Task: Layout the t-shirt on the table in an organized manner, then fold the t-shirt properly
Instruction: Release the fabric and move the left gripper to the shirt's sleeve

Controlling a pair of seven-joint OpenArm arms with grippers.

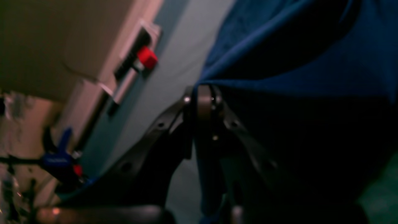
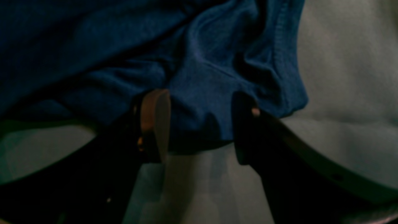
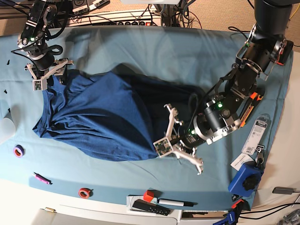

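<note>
The dark navy t-shirt (image 3: 103,117) lies bunched and wrinkled on the teal table (image 3: 154,51), spread from upper left to lower centre. My left gripper (image 3: 161,146) is at the shirt's lower right edge. In the left wrist view the left gripper (image 1: 203,93) is shut, pinching a taut fold of the t-shirt (image 1: 295,71). My right gripper (image 3: 47,77) is at the shirt's upper left corner. In the right wrist view the right gripper (image 2: 199,124) stands open, with a hemmed lobe of the t-shirt (image 2: 202,84) lying between its fingers (image 2: 155,121) on the table (image 2: 342,77).
Along the front edge lie a purple tape ring (image 3: 18,151), a pink pen (image 3: 41,178), a red tape ring (image 3: 84,192), a red cube (image 3: 148,195), a black remote (image 3: 150,207) and a marker (image 3: 176,203). A blue clamp (image 3: 246,180) sits at the right edge.
</note>
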